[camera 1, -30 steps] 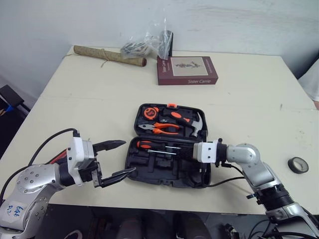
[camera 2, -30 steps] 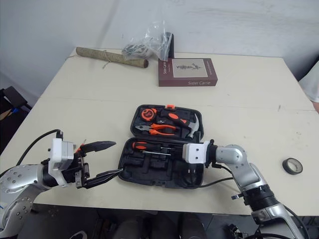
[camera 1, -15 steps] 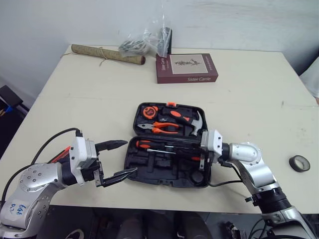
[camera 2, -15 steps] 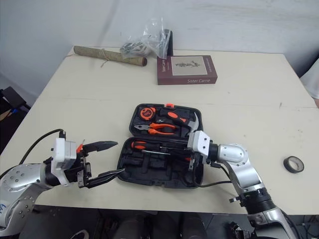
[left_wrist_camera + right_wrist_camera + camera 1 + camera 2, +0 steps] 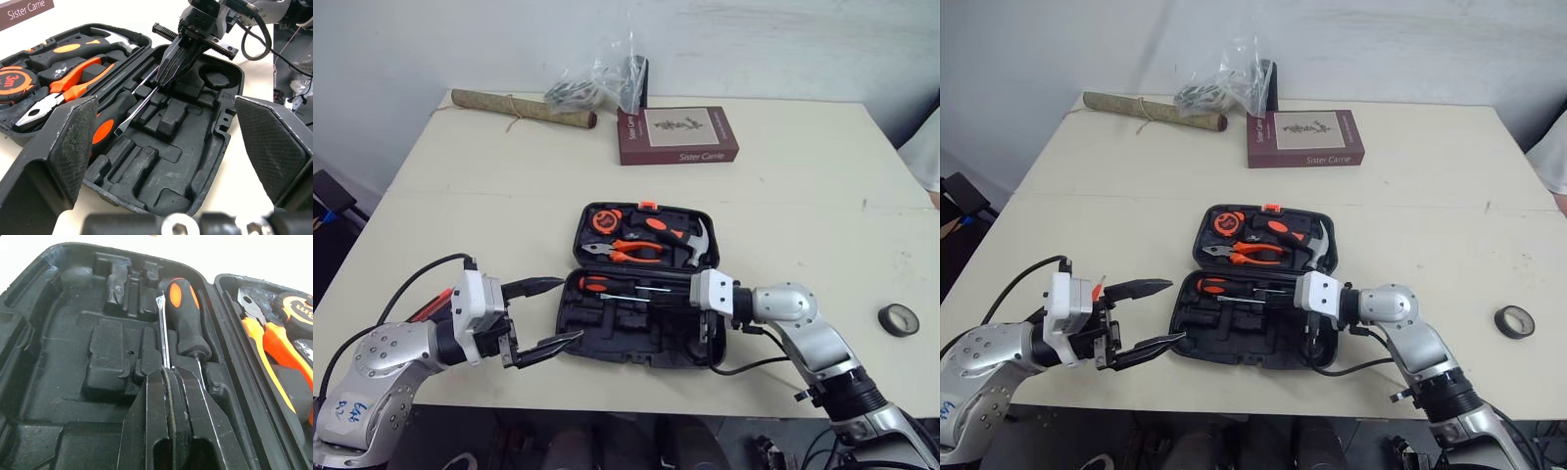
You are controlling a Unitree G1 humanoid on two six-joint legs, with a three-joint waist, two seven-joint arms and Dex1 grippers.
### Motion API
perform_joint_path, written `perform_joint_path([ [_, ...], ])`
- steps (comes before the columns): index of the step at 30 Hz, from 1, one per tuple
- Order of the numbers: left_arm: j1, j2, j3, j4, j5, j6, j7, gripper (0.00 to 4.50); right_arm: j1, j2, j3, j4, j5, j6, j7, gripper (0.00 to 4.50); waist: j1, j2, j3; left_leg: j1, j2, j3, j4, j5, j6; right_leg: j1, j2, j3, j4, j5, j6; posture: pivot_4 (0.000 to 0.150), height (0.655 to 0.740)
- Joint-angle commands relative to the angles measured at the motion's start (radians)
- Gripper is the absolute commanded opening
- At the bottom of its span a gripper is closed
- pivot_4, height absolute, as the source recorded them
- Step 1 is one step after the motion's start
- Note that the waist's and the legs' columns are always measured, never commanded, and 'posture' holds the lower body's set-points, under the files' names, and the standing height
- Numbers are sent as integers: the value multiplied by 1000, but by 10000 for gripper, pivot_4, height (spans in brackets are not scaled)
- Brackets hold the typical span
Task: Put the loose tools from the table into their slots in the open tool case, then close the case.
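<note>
Packing looks nearly finished. The right gripper [image 5: 167,376], shut and empty, presses on the flat screwdriver [image 5: 161,328], whose blade lies along a groove just ahead of the jaws, with the orange-handled screwdriver [image 5: 185,318] seated beside it. Pliers [image 5: 626,253], tape measure [image 5: 605,219] and hammer [image 5: 680,235] fill the far half of the case [image 5: 230,93]. The left gripper [image 5: 566,309] gapes wide and empty, with the case just ahead. Closing remains.

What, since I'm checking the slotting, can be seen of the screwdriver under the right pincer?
The screwdriver shows as a thin bare-metal shaft with a flat blade tip, lying low over the black moulded tray of the open tool case, alongside an orange-and-black-handled screwdriver. The right pincer is shut and empty over the shaft; its handle is hidden. Whether it sits in its groove is unclear.
</note>
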Motion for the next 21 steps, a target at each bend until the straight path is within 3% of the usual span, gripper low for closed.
perform_joint_path([
  [1, 9, 6, 18, -15, -2, -16, -8, 45000, 27, -16, 34, 34, -71, 160, -42, 756, 0, 0, 0, 0, 0, 0, 0, 0, 0, 0, 0, 0, 0, 0, 0, 1500, 7400],
  [8, 9, 5, 13, -15, 2, -16, -5, 45000, 21, -20, 95, -14, -101, 335, -58, 756, -1, -4, -6, 2, 0, 0, 0, -1, -1, 1, -1, 1, 0, 0, -1, 1500, 7400],
  [13, 4, 6, 41, -3, -1, -22, 4, 45000, 16, 58, -68, -81, 92, 197, -40, 756, -3, -2, -5, 1, 1, 0, -1, -1, -2, 0, 0, 1, 0, -1, -2, 1500, 7400],
  [16, 19, 26, 116, 15, -42, -1, -5, 45000, 39, 10, -202, -148, 225, 189, 24, 756, 0, 4, 0, -2, 1, 0, -1, -1, -2, -4, 0, 1, 0, -1, -2, 1500, 7400],
  [19, 67, 63, 240, 68, -42, 6, -24, 45000, 86, -80, -327, -196, 287, 220, 45, 8362, 0, 5, 1, -11, 0, 0, -1, 0, -1, -12, -1, 1, 1, -1, -1, 1500, 7400],
  [21, 101, 76, 351, 138, -18, -14, -21, 45000, 150, -152, -431, -200, 299, 204, 67, 15889, 0, 5, 1, -15, 0, 0, 0, 1, 0, -16, 0, 0, 2, 0, -1, 1500, 7400],
])
